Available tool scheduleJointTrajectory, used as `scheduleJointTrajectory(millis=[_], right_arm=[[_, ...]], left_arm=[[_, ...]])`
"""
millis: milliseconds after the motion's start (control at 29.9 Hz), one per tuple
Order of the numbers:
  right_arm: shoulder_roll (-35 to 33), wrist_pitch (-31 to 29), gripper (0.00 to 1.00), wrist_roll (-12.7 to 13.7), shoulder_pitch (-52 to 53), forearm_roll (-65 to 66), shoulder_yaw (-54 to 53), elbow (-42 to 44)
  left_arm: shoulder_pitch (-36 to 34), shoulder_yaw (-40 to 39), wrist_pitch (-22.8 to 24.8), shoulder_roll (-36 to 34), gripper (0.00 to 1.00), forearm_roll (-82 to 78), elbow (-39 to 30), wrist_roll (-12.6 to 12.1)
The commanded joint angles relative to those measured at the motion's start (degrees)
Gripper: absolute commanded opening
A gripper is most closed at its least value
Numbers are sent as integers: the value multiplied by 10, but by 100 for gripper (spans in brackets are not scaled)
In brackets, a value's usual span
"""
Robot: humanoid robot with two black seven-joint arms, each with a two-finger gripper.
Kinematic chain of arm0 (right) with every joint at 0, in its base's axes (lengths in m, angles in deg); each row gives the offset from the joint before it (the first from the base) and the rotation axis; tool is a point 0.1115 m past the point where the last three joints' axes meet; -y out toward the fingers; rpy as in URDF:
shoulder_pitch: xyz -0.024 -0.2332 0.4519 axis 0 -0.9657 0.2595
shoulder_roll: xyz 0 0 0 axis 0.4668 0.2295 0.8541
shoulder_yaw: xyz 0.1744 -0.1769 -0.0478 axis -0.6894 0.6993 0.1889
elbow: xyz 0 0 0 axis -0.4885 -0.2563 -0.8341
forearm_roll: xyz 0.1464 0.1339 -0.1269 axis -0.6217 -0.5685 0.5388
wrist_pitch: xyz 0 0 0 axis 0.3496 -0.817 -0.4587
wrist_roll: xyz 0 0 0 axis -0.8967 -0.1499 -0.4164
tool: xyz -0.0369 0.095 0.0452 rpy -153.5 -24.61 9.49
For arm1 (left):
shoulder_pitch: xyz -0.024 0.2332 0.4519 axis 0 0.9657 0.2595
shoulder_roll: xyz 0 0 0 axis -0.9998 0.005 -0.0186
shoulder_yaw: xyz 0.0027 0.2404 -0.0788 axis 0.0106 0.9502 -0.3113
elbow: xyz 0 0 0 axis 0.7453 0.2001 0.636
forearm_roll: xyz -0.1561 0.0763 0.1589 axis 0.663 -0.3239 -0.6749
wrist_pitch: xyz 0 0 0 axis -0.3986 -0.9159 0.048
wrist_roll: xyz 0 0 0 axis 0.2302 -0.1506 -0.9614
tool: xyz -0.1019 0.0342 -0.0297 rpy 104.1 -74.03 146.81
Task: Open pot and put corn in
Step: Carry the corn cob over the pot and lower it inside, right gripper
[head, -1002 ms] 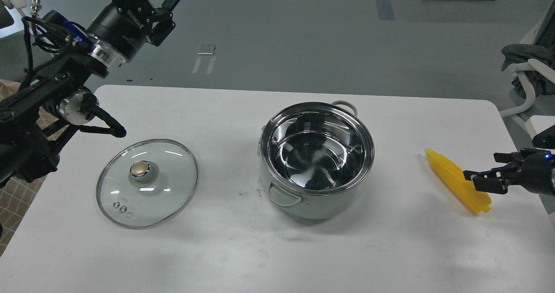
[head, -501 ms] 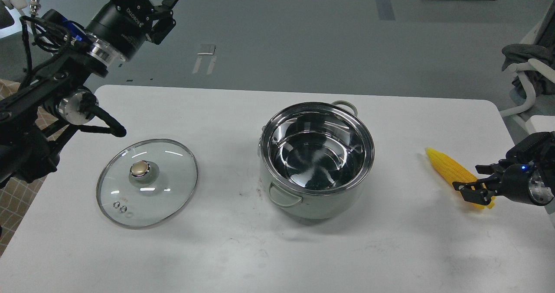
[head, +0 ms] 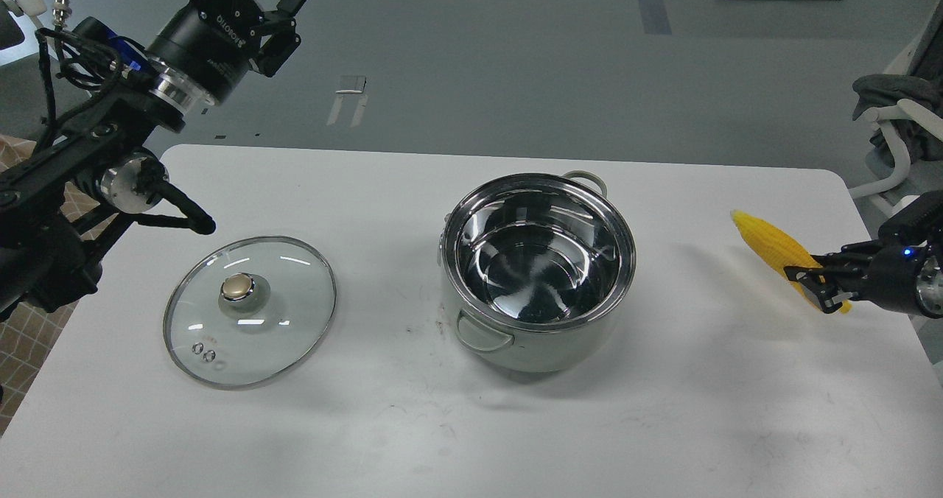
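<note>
The pot (head: 538, 271) stands open and empty in the middle of the white table (head: 383, 188), its shiny inside showing. The yellow corn (head: 773, 246) is at the right, its thick end between the fingers of my right gripper (head: 816, 289), which is shut on it and holds it a little above the table, tapered end pointing up-left. My left gripper (head: 259, 1) is open and empty, raised high past the table's far left corner, well away from the pot.
The glass lid with a gold knob (head: 249, 310) lies flat on the table left of the pot. A chair with grey cloth (head: 895, 107) stands past the table's right edge. The table's right edge is close to my right gripper.
My right gripper closed on the corn's thick end and raised it; the corn now sits higher and slightly farther right in view. The left arm barely moved.
</note>
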Motion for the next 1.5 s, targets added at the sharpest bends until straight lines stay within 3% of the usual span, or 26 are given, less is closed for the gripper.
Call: scheduleJointTrajectory(millis=[0,167,267,368,568,869,1470], right_arm=[[-25,-3,0,0,41,-3,0,-37],[-47,-19,0,0,117,-15,2,-94],[-47,-67,1,0,183,-42,6,-141],[-10,-97,1,0,244,-71,28,-159],[152,-104,1,0,382,-155,156,-149],[274,-112,2,0,384,-162,222,-144],[351,-112,6,0,322,-158,257,-78]], left_arm=[[-1,-1,1,1,97,0,-1,0],[-1,-1,1,2,97,0,0,0],[-1,0,2,4,97,0,-1,0],[-2,0,1,4,97,0,-1,0],[-1,0,1,3,97,0,-1,0],[-1,1,1,3,97,0,0,0],[1,-1,2,1,97,0,-1,0]])
